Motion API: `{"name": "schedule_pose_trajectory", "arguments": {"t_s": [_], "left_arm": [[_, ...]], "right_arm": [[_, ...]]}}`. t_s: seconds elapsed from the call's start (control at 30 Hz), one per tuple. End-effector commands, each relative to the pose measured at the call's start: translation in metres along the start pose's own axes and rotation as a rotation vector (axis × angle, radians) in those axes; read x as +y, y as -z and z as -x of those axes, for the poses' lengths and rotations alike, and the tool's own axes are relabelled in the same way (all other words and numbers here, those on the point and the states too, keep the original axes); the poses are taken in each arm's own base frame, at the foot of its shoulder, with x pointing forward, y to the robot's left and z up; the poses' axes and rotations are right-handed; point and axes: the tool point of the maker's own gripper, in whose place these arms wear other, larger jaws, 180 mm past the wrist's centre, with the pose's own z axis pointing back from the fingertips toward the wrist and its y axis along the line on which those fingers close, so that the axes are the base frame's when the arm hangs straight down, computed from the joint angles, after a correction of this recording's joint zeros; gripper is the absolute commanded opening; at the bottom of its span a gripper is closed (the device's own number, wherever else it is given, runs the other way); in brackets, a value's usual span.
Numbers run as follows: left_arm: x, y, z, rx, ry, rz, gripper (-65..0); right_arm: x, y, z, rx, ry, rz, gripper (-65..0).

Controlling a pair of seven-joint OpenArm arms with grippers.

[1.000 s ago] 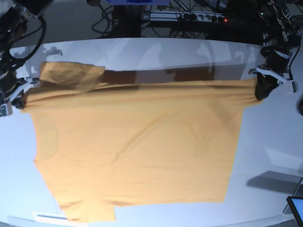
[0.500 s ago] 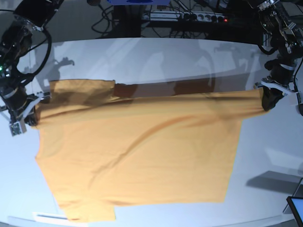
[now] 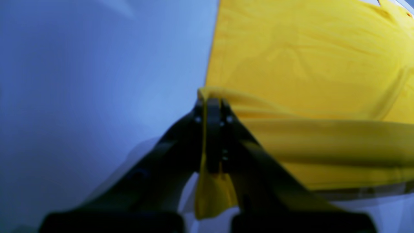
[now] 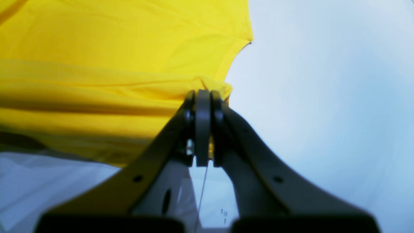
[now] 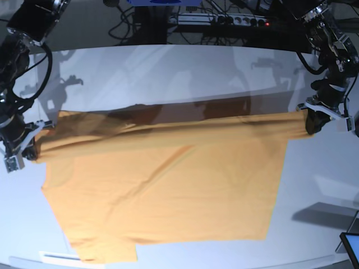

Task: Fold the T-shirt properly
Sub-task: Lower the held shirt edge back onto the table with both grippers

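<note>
The left gripper (image 3: 208, 106) is clamped tight on a corner of the shirt (image 5: 168, 196), its dark jaws pressed together with a fold of yellow cloth pinched between them and a small flap hanging below. In the base view it sits at the right edge of the table (image 5: 168, 73). The right gripper (image 4: 203, 97) is likewise closed on the opposite corner, at the table's left edge (image 5: 25, 150).

Between the two, the far hem of the shirt is lifted and pulled into a taut, slightly sagging band that casts a dark shadow on the table behind it. The rest lies flat toward the near edge, one sleeve reaching the near left rim. Bare white tabletop stays open on the far side and along the right, beside the shirt's straight side edge.

The cloth is a soft, matte orange-yellow knit with shallow diagonal creases. The table is smooth and glossy. The wrist views are blurred, so the seams are hard to make out.
</note>
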Motion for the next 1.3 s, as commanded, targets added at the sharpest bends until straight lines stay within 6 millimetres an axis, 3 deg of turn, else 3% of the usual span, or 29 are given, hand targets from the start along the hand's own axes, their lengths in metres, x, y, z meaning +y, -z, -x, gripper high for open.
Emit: {"name": "schedule_pose_trajectory", "arguments": {"t_s": [0.0,0.3,0.6,0.97,1.13,1.27], "left_arm": [[0.005,-0.003,-0.02,-0.059,0.024,-0.013,-65.0],[-0.006,0.005,-0.035,-0.091,0.028,0.014,-65.0],[-0.014,0.034,-0.015,-0.023,-0.032,0.065,-65.0],[-0.011,0.051,-0.043,-0.059,0.016,0.018,-65.0],[-0.025,0.067,-0.032,0.0,0.061,0.042,-65.0],[-0.024,0.07,-0.041,-0.012,0.083,0.023,-62.6]], "right_arm": [[-0.013,-0.002,-0.023,-0.063,-0.007,0.035,-64.6],[-0.016,0.021,-0.022,-0.038,0.033,-0.003,-64.6],[-0.008,0.031,-0.039,-0.059,-0.009,-0.037,-64.6],[-0.005,0.047,-0.039,-0.037,0.012,-0.07,-64.6],[-0.002,0.054,-0.044,-0.03,0.0,-0.09,-64.3],[-0.002,0.055,-0.043,-0.027,0.003,-0.091,-63.7]]}}
